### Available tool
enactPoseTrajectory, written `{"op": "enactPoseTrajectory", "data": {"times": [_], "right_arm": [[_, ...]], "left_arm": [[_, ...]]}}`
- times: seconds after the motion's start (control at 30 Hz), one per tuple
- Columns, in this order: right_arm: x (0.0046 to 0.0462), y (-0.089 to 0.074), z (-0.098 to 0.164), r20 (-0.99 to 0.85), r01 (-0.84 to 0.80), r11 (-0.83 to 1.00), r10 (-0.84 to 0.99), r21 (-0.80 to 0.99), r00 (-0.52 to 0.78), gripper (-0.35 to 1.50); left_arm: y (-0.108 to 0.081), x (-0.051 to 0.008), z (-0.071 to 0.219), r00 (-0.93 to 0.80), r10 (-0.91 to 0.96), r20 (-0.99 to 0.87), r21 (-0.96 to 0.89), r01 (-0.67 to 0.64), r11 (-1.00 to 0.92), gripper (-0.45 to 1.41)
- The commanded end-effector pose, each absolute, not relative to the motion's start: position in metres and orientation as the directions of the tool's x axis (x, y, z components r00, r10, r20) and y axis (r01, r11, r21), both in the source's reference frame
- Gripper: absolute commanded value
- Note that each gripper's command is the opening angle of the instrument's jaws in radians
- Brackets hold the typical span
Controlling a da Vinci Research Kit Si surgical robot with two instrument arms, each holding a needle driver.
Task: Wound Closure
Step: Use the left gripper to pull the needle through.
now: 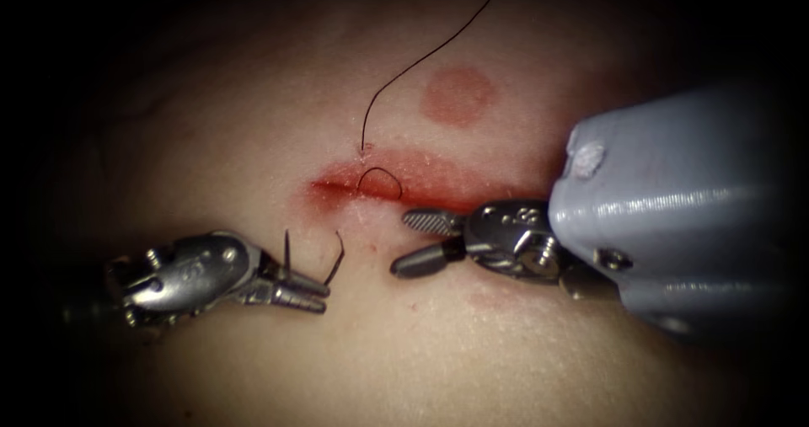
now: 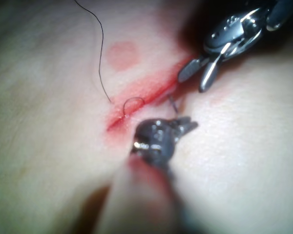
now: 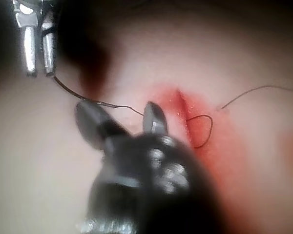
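The cut [image 1: 421,193] runs across the tissue [image 1: 253,124], red with fluid. Below its left end, my left tool [image 1: 324,299] is shut on the curved needle [image 1: 336,261] near mid-curve. Both needle ends point up, clear of the tissue. My right tool [image 1: 399,243] hovers open just below the cut, right of the needle, holding nothing. A small loop of thread [image 1: 383,172] crosses the cut, and its long strand [image 1: 421,59] runs up and away. In the right wrist view the needle [image 3: 88,101] arcs from the left tool [image 3: 36,58] toward my open right tool [image 3: 122,119].
A round reddish mark [image 1: 457,96] lies on the tissue above the cut, right of the thread. In the left wrist view the right tool [image 2: 198,80] stands open beyond the left tool [image 2: 185,126], beside the cut [image 2: 146,95].
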State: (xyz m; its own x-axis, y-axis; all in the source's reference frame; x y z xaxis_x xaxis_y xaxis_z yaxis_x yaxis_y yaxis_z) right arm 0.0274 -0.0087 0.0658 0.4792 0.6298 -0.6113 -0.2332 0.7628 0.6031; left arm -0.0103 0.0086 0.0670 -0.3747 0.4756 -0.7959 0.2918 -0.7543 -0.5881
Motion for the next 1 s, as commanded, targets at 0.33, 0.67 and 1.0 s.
{"op": "enactPoseTrajectory", "data": {"times": [0.33, 0.67, 1.0], "right_arm": [[0.0278, -0.0091, 0.0664, -0.611, -0.230, 0.763, 0.629, 0.605, 0.480, 1.19], [0.0278, -0.0091, 0.0664, -0.611, -0.230, 0.762, 0.630, 0.605, 0.480, 1.19], [0.0277, -0.0087, 0.0660, -0.607, -0.231, 0.755, 0.638, 0.614, 0.473, 1.18]], "left_arm": [[0.0095, -0.0112, 0.0668, -0.326, 0.306, -0.895, -0.369, 0.154, -0.916, -0.35], [0.0146, -0.0112, 0.0648, -0.247, 0.199, -0.948, -0.199, -0.026, -0.980, -0.35], [0.0176, -0.0109, 0.0635, -0.253, 0.141, -0.957, -0.114, -0.117, -0.987, -0.35]]}}
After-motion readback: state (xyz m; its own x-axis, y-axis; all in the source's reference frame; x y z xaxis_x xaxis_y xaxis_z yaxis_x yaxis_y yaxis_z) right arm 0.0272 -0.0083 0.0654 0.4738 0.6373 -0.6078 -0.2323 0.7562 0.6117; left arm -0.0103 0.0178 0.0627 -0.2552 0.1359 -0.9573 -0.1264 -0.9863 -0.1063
